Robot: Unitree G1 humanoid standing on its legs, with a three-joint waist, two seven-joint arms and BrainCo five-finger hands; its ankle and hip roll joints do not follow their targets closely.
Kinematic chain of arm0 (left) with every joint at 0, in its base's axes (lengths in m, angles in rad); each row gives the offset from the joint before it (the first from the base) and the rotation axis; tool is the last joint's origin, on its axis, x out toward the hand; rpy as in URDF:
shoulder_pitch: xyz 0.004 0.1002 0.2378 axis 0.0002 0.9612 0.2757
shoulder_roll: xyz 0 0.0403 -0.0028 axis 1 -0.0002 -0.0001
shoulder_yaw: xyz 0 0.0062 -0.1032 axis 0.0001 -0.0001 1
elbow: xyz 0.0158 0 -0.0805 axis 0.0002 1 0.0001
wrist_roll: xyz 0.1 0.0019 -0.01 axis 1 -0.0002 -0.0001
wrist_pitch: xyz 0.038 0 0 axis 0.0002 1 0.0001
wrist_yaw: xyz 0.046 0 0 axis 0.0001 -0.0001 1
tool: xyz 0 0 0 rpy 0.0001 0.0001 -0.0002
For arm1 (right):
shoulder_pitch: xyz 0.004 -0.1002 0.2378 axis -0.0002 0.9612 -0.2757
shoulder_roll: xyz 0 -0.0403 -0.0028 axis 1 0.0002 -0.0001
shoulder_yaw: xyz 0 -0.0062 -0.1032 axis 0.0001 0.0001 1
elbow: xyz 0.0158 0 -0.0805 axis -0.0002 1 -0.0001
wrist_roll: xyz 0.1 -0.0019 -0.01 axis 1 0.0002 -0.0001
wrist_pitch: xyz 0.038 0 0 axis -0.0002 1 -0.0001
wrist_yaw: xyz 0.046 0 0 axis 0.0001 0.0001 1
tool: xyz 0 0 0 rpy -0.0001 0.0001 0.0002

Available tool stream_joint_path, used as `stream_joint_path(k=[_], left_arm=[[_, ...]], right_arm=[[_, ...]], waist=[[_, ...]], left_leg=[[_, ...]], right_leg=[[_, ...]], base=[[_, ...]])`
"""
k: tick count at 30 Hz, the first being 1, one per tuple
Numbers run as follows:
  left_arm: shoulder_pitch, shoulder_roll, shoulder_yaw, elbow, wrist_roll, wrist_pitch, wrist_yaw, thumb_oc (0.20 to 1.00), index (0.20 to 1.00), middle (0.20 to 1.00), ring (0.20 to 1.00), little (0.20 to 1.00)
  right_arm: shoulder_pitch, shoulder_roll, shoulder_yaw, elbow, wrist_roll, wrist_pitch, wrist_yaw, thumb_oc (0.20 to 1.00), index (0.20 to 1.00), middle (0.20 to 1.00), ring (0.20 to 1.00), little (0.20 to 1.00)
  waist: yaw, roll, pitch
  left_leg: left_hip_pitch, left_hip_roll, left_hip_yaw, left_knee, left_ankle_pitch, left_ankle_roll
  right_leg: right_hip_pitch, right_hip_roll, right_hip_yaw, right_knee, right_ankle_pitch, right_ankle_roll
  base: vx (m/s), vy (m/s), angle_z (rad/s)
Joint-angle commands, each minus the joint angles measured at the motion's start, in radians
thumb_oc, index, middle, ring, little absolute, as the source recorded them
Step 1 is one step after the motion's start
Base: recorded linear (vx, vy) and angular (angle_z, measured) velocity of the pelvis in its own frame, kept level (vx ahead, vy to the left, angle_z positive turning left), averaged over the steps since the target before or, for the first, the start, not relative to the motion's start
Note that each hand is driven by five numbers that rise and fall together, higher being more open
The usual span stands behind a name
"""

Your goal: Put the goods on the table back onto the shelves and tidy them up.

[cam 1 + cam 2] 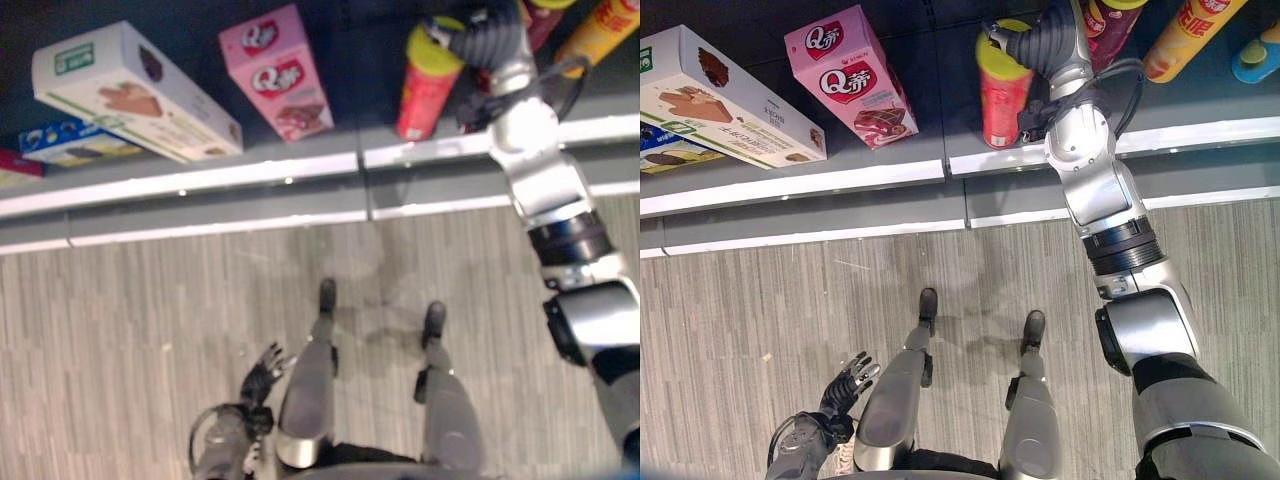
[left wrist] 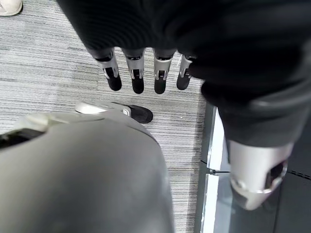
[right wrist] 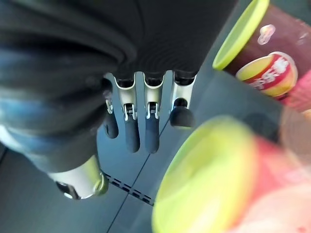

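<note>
One red can (image 1: 1005,92) upright on shelf (image 1: 840,178), right hand (image 3: 146,116) seemingly beside.

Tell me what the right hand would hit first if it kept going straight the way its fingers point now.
Probably the dark shelf surface. The right hand has straight fingers pointing at the shelf, just beside the red can with the yellow-green lid. Depth is unclear, so a finger might brush that can.

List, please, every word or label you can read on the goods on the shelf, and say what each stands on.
"Q", followed by a character I cannot make out: twice on the pink box.
White box: green label, too small to read.
Red can with yellow lid: print blurred.
Yellow tube: red characters, unreadable.
</note>
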Motion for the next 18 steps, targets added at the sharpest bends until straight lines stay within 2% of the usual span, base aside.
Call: stream_joint_path(k=[1, 9, 13, 14, 16, 18], left_arm=[[0.074, 0.043, -0.068, -0.046, -0.044, -0.016, -0.005, 1.0, 1.0, 1.0, 1.0, 1.0], [0.078, 0.039, -0.068, -0.035, -0.038, -0.019, -0.002, 1.0, 1.0, 1.0, 1.0, 1.0], [0.074, 0.036, -0.069, -0.036, -0.037, -0.018, -0.003, 1.0, 1.0, 1.0, 1.0, 1.0], [0.072, 0.034, -0.069, -0.031, -0.035, -0.019, -0.004, 1.0, 1.0, 1.0, 1.0, 1.0], [0.068, 0.032, -0.07, -0.023, -0.029, -0.019, -0.002, 1.0, 1.0, 1.0, 1.0, 1.0], [0.062, 0.029, -0.071, -0.023, -0.02, -0.019, -0.002, 1.0, 1.0, 1.0, 1.0, 1.0]], right_arm=[[-0.149, -0.03, -0.026, -0.015, 0.012, -0.061, -0.049, 0.2, 0.2, 0.2, 0.2, 0.2], [-0.135, -0.039, -0.03, -0.042, -0.001, -0.058, -0.05, 0.2, 0.2, 0.2, 0.2, 0.2], [-0.131, -0.044, -0.01, -0.076, -0.013, -0.065, -0.042, 0.2, 0.2, 0.2, 0.2, 0.2], [-0.126, -0.046, -0.004, -0.095, -0.018, -0.069, -0.035, 0.445, 0.445, 0.445, 0.445, 0.445], [-0.11, -0.042, -0.004, -0.121, -0.021, -0.071, -0.026, 1.0, 1.0, 1.0, 1.0, 1.0], [-0.096, -0.049, 0.008, -0.159, -0.038, -0.071, -0.018, 1.0, 1.0, 1.0, 1.0, 1.0]], waist=[[0.011, 0.054, -0.022], [0.009, 0.058, -0.022], [0.005, 0.049, -0.022], [0.001, 0.044, -0.022], [-0.003, 0.038, -0.022], [-0.01, 0.026, -0.022]], left_leg=[[-0.001, 0.046, -0.048, -0.02, -0.023, 0.029], [-0.011, 0.045, -0.049, -0.018, -0.024, 0.028], [-0.01, 0.048, -0.047, -0.02, -0.025, 0.027], [-0.005, 0.048, -0.045, -0.022, -0.028, 0.027], [0.003, 0.048, -0.044, -0.024, -0.032, 0.027], [0.013, 0.049, -0.042, -0.024, -0.04, 0.027]], right_leg=[[0.005, -0.074, 0.016, 0.178, -0.013, -0.049], [-0.008, -0.078, 0.021, 0.183, -0.009, -0.047], [-0.005, -0.074, 0.026, 0.178, -0.01, -0.047], [0.002, -0.072, 0.024, 0.17, -0.01, -0.048], [0.015, -0.071, 0.019, 0.158, -0.008, -0.048], [0.031, -0.068, 0.014, 0.14, -0.008, -0.049]], base=[[0.01, 0.038, 0.01], [0.0, 0.005, 0.0], [0.0, 0.0, 0.0], [0.0, 0.0, 0.0], [0.0, 0.0, 0.0], [0.0, 0.0, 0.0]])
